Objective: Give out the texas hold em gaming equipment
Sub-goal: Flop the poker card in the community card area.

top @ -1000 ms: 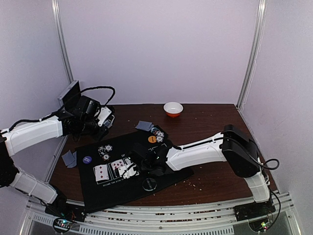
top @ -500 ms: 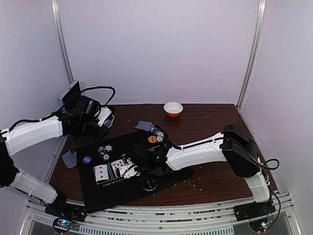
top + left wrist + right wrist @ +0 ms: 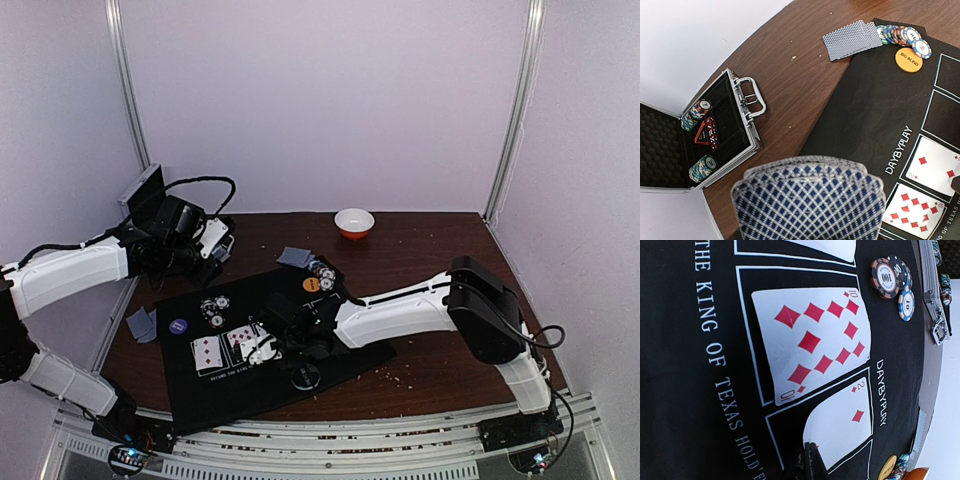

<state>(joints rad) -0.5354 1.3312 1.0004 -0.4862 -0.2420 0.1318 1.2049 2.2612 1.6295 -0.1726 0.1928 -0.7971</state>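
Near edge: clear disc (image 3: 305, 375) lies on the mat (image 3: 205, 400). Right gripper (image 3: 809, 460), jaws drawn together, rests its tip on the two (image 3: 845, 425); whether it grips the card cannot be told. Ten (image 3: 815, 340) sits boxed alongside. Two boxes (image 3: 940, 115) are unfilled. Chips (image 3: 213, 308) are placed beyond. Far left, by the case (image 3: 722, 107), the left gripper (image 3: 215, 242) clamps the deck (image 3: 810, 200). Judged roughly half complete.

We are seeing the blurred fan of cards (image 3: 807, 200) hiding the fingers of the left gripper (image 3: 218, 240). The right gripper (image 3: 265, 347) is covering part of the two of diamonds (image 3: 840, 425), its jaws too small to read.
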